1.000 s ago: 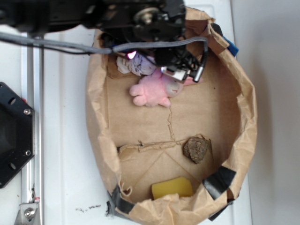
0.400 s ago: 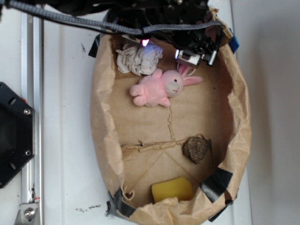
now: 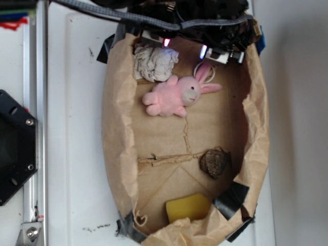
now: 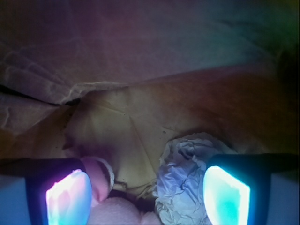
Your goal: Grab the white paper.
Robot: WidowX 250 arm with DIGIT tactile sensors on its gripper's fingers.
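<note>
The white paper (image 3: 155,62), a crumpled ball, lies on the floor of the brown paper bag (image 3: 117,133) in its far corner by the left wall, touching or just beside the pink plush bunny (image 3: 177,95), whose head points toward the other wall. In the wrist view the paper (image 4: 187,180) sits low in the frame, close to the lit finger pad (image 4: 225,196) on the right, while the bunny (image 4: 117,213) shows between the pads beside the left one. This looks like the approach step: the gripper (image 3: 185,47) hangs at the bag's far rim, its glowing pads set well apart, holding nothing and touching nothing that can be seen. The paper is off to one side of the gap, not centred in it, so the next move calls for shifting sideways toward the ball until it sits between the pads, then coming down and closing; the bunny is so near that a careless close could catch its ear or head instead. Further down the bag lie a brown rough lump (image 3: 214,163) and a yellow block (image 3: 188,206), well apart from the paper
</note>
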